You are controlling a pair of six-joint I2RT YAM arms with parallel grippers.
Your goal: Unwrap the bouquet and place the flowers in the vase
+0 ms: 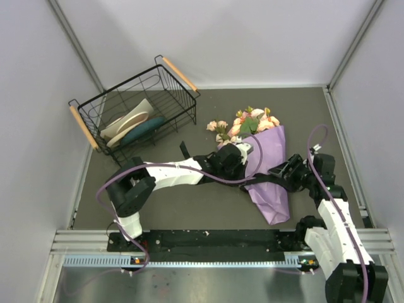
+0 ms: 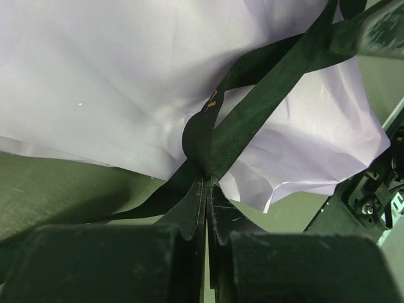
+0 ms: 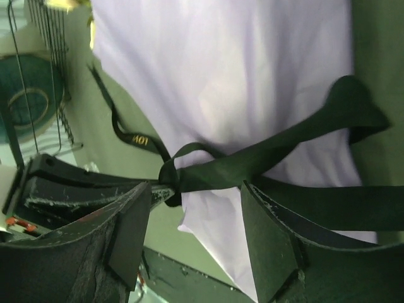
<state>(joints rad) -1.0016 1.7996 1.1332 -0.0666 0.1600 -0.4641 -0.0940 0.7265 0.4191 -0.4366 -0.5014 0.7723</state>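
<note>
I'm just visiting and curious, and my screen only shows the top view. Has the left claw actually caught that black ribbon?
Observer: Yes. Its wrist camera shows the left gripper shut on a strand of the ribbon.
Operator: And the right claw?
Observer: The right gripper is open. The ribbon lies just ahead of it, not gripped.
Operator: Is the bow undone?
Observer: No. The right wrist view shows the ribbon knotted around the paper.

A lab robot cell. Around the grey table (image 1: 189, 202) stand white panels (image 1: 221, 38) on three sides. An aluminium rail (image 1: 82, 238) lines its near edge.
</note>
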